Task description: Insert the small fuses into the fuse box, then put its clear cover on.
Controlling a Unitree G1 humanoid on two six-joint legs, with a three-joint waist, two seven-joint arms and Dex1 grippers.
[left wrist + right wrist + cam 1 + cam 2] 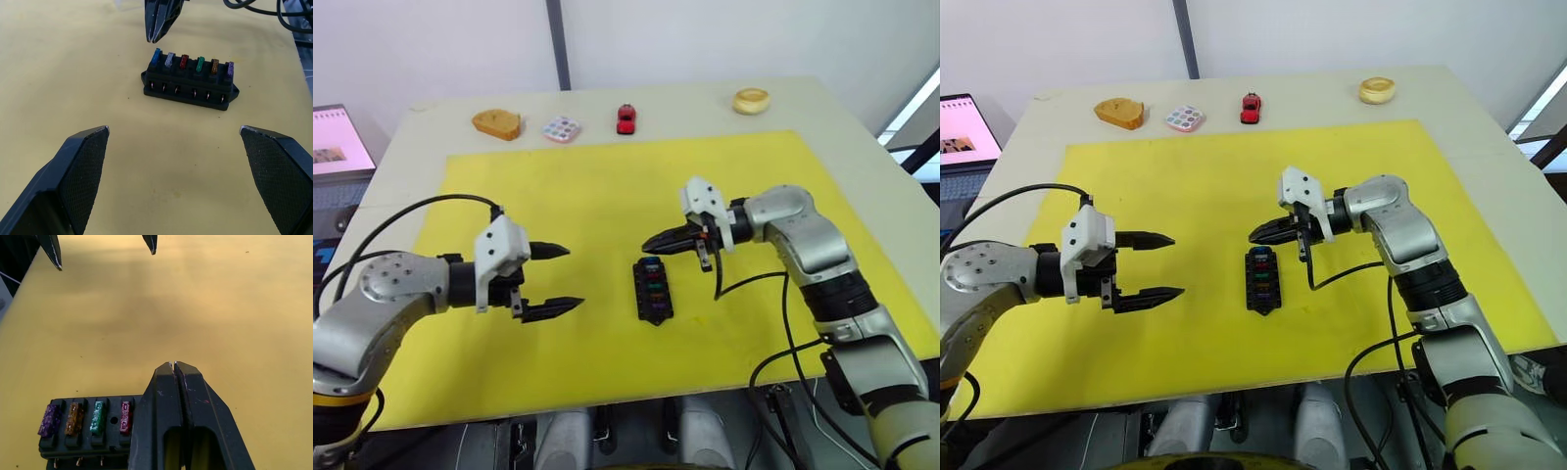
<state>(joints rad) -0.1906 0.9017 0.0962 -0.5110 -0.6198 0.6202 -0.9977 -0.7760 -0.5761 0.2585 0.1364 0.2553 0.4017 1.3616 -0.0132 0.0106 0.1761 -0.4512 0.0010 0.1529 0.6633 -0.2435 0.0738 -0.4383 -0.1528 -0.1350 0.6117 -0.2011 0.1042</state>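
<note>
fuse box (653,290) full of fuses (191,62)

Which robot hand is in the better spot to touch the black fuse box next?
The right hand, probably. Shut, it hovers at the fuse box's far end, by the blue fuse. The left hand hangs open, farther off.

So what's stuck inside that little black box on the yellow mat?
The black box holds six small coloured fuses in a row: blue, grey, red, green, orange, purple. Their lower ends are hidden in the slots. No clear cover sits on it.
</note>
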